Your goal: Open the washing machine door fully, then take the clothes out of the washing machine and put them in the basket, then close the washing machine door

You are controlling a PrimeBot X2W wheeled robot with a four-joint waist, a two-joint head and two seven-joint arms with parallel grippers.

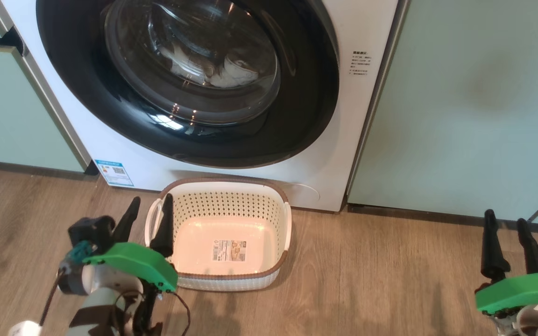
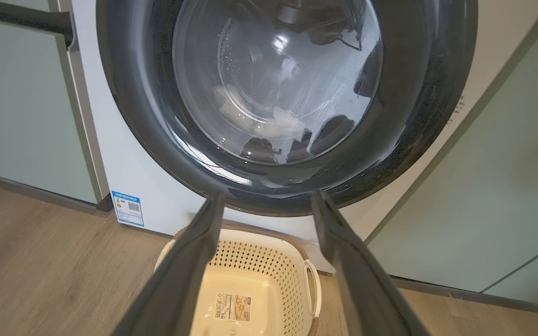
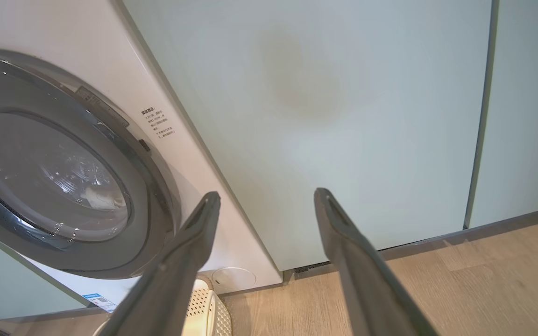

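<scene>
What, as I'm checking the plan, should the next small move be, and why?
Probably reach the open right gripper to the right edge of the round, glossy black-rimmed glass door: it looks shut, pale clothes lie behind it, and the cream perforated plastic basket is empty.

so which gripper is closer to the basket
Left. The left gripper sits at the left rim of the basket; the right gripper is well off to its right, by the green cabinet.

Bright even light, glare on washing machine door (image 1: 189,74), soft shadows
</scene>
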